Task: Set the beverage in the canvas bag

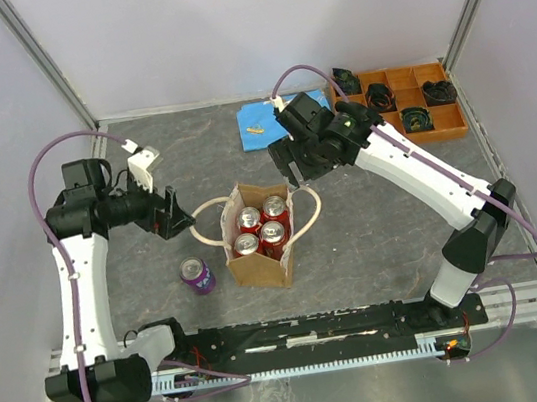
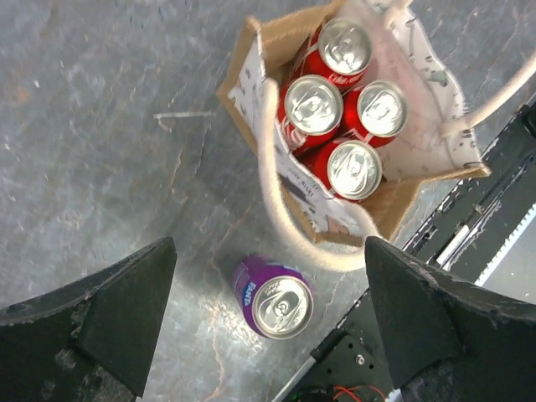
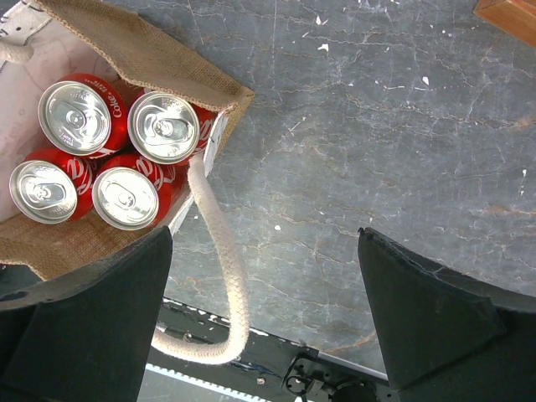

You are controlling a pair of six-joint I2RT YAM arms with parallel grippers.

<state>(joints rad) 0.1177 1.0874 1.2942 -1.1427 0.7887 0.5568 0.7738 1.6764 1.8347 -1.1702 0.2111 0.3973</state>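
The canvas bag [image 1: 259, 271] stands upright in the middle of the table, open at the top, with several red cola cans [image 1: 261, 224] upright inside. Its cream handles droop to either side. A purple Fanta can [image 1: 197, 275], the beverage, stands on the table just left of the bag. My left gripper [image 1: 172, 215] hovers open above and left of the bag; its wrist view looks down on the purple can [image 2: 280, 299] between its fingers and on the bag [image 2: 394, 205]. My right gripper [image 1: 288, 163] hangs open at the bag's far right corner [image 3: 167, 67], over a handle [image 3: 222, 251].
A blue cloth [image 1: 262, 121] lies at the back, behind the bag. A wooden compartment tray [image 1: 410, 129] with dark parts sits at the back right. The black mounting rail [image 1: 318, 330] runs along the near edge, close to the purple can.
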